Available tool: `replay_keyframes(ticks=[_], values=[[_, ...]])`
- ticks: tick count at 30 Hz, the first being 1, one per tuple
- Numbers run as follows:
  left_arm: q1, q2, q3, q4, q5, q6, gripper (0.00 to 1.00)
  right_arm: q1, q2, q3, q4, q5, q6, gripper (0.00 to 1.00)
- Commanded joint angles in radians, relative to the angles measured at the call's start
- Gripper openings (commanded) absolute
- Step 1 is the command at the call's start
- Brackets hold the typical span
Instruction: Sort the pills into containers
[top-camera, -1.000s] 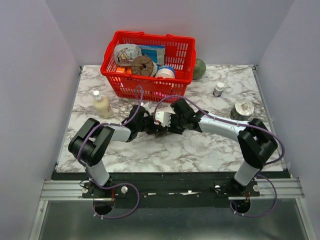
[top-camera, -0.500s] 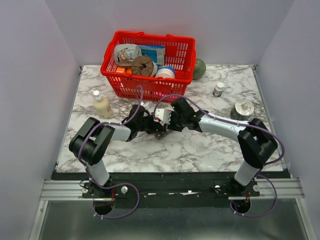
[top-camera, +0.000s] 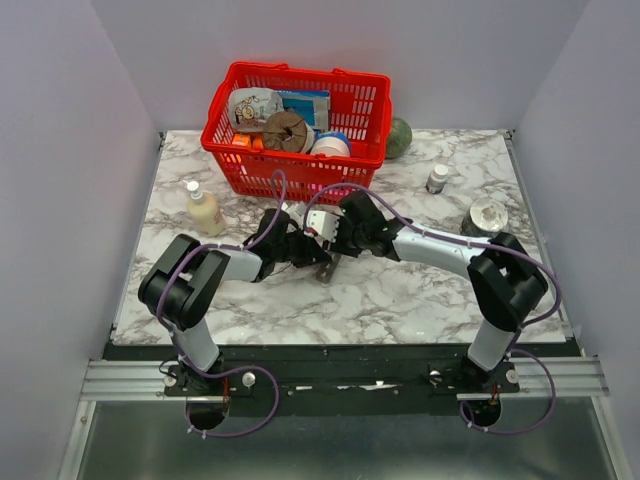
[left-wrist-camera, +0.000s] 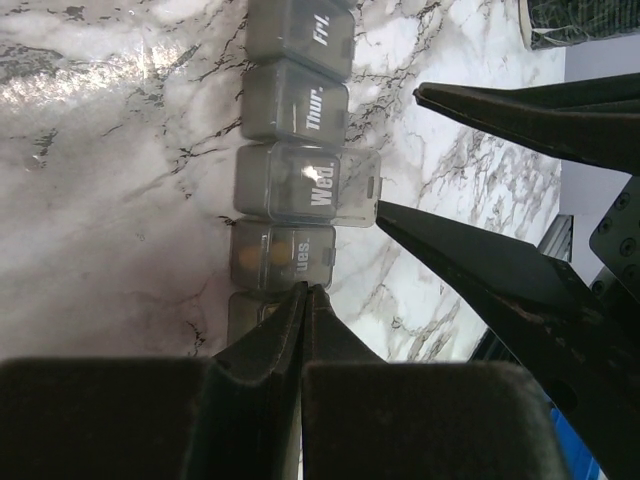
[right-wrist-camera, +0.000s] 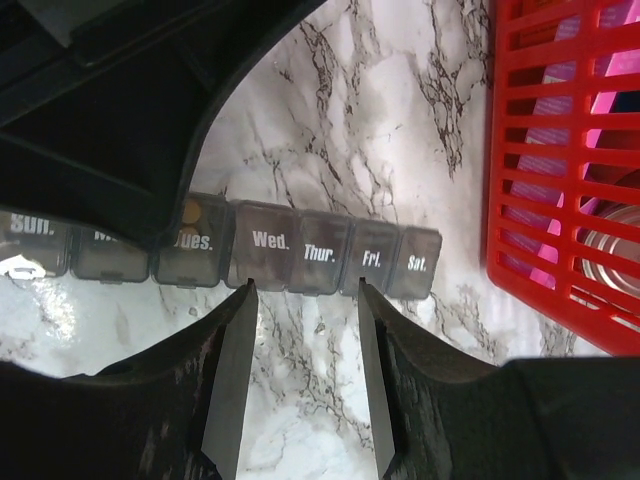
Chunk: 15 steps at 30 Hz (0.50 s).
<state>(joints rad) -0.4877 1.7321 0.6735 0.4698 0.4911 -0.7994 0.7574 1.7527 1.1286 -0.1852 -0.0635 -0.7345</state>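
**Pill box** (right-wrist-camera: 320, 255): one dark grey strip of seven lidded compartments, marked Sun. through Sat. You will find it lying flat on the marble table (top-camera: 400, 290), just in front of the red basket (top-camera: 295, 125) and between the two grippers.

**Pills** (right-wrist-camera: 190, 211): orange pieces show through the cloudy lid of the Tues. compartment. The contents of the other compartments are too dim for you to read.

**Wed. lid**: in the left wrist view its tab juts out past the line of its neighbours. You cannot tell whether it is latched.

**Left gripper** (left-wrist-camera: 305, 292): the jaws are pressed together with nothing visible between them. The tips sit at the strip, at the edge of the Tues. compartment on its Mon. side.

**Right gripper** (right-wrist-camera: 305, 290): the jaws are apart. The tips stand just beside the strip's long edge, one at Wed. and one at Fri., with Thur. between them. You cannot tell whether they touch it.

**Other items on the table**:
- The basket at the far edge holds assorted packages and tins.
- A cream bottle (top-camera: 203, 208) stands to the left of the arms.
- A small bottle (top-camera: 437, 178) stands to the right.
- A shiny round object (top-camera: 487, 217) sits on the same side.
- A green ball (top-camera: 399, 137) lies beside the basket's right end.
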Motion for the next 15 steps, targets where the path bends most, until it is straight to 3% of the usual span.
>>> replay_keyframes(ticks=[1,11,15], values=[[0.005,0.052,-0.026,-0.137,-0.04,0.051,0.08,-0.006,0.019,0.036,0.079,0.01,0.041,0.53],[0.011,0.023,-0.038,-0.128,-0.036,0.051,0.11,-0.006,0.018,0.096,0.063,-0.044,0.098,0.55],[0.017,-0.034,-0.038,-0.135,-0.029,0.06,0.18,-0.047,-0.071,0.063,-0.017,-0.223,0.101,0.65]])
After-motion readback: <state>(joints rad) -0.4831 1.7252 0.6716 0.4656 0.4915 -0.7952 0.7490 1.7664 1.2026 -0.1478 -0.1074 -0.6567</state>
